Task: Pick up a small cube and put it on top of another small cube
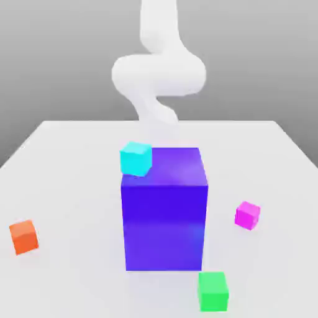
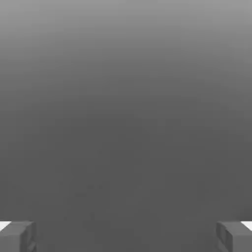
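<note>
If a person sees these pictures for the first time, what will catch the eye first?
The big blue-violet block stands mid-table, dwarfing everything. A cyan cube appears at its upper corner on the exterior view's left. The small magenta-pink cube lies to its right, the green cube in front, the orange cube far left.

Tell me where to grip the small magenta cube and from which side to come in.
Come straight down from above and close on two opposite vertical faces of the magenta cube. It sits flat on the table, apart from the blue-violet block, with open space all round.
</note>
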### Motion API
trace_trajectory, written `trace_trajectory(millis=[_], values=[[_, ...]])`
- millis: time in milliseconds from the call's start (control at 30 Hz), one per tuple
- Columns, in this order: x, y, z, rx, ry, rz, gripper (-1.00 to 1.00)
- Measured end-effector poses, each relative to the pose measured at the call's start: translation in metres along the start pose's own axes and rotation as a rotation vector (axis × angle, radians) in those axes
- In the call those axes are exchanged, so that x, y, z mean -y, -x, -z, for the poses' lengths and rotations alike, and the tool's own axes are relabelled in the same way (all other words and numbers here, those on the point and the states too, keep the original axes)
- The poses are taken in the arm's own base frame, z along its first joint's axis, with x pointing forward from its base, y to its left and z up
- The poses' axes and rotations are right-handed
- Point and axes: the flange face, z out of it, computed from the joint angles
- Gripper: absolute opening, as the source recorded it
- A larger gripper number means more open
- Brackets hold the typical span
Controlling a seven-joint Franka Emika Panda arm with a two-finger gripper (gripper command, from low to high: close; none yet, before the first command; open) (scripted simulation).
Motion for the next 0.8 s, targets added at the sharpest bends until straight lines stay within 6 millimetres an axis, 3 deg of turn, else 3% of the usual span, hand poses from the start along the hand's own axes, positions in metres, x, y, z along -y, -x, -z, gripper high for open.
trace_trajectory(millis=[200,400,600,800], values=[[0.016,0.062,-0.093,0.166,-0.011,0.375,0.0],[0.022,0.145,-0.166,0.32,-0.05,0.751,0.0],[0.013,0.24,-0.217,0.465,-0.114,1.136,0.0],[-0.015,0.336,-0.248,0.604,-0.203,1.524,0.0]])
